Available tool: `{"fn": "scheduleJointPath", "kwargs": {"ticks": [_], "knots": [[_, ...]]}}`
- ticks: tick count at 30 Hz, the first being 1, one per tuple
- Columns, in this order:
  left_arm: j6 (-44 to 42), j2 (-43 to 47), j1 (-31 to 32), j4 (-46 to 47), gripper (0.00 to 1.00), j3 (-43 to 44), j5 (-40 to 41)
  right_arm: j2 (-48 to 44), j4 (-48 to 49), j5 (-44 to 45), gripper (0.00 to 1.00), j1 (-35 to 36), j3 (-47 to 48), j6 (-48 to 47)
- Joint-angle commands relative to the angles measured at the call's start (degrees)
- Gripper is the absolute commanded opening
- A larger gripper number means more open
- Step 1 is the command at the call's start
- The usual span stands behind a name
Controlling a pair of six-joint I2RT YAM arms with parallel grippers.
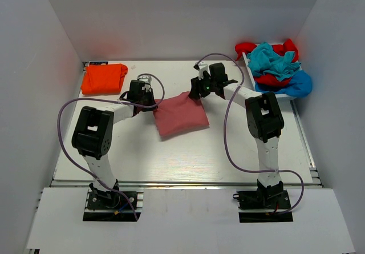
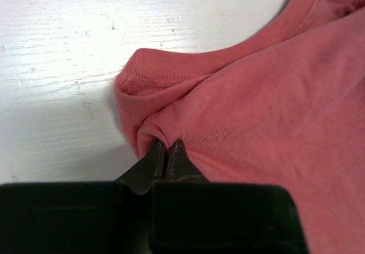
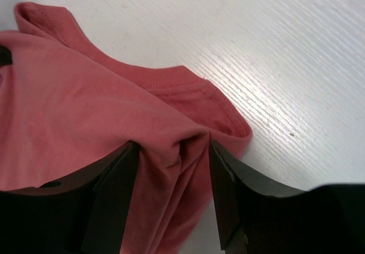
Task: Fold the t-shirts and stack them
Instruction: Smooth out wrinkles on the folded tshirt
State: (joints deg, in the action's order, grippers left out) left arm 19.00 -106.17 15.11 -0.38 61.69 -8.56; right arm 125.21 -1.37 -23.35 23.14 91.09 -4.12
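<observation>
The dusty pink-red t-shirt (image 1: 179,116) lies folded into a rough square at mid-table. My left gripper (image 1: 149,103) is at its left corner, jaws shut on a pinch of the fabric (image 2: 167,145) beside the collar hem (image 2: 171,74). My right gripper (image 1: 194,91) is at the shirt's far right corner; in the right wrist view its fingers stand apart, open (image 3: 174,148), straddling a loose bunch of the pink-red cloth (image 3: 68,105). A bright orange t-shirt (image 1: 104,78) lies folded at the far left.
A white tray (image 1: 248,65) at the far right holds a heap of teal (image 1: 274,60), red (image 1: 288,48) and blue (image 1: 299,84) shirts. White walls enclose the table on three sides. Purple cables loop over both arms.
</observation>
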Motion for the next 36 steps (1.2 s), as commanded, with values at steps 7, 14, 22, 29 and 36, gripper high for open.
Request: {"fn": "scheduleJointPath", "kwargs": {"ticks": [7, 14, 22, 29, 36], "knots": [[0.06, 2.1, -0.08, 3.46, 0.0, 1.16, -2.25, 1.79, 3.91, -4.07, 0.56, 0.15, 3.66, 1.74], [0.59, 5.09, -0.08, 3.99, 0.0, -0.51, -2.25, -0.48, 5.32, -4.51, 0.04, 0.24, 1.82, 2.27], [0.59, 18.62, -0.08, 7.58, 0.0, -8.5, -5.06, -17.24, 10.5, -1.17, 0.0, -0.02, -10.83, 5.35], [0.07, 26.01, -0.08, 9.7, 0.0, -12.03, -6.38, -24.39, 11.56, -0.12, 0.0, -0.11, -19.54, 8.07], [-0.46, 18.38, -0.79, 9.78, 0.0, -6.5, -4.54, -19.48, 11.74, 4.37, 0.0, -0.28, -12.54, 8.51]]}}
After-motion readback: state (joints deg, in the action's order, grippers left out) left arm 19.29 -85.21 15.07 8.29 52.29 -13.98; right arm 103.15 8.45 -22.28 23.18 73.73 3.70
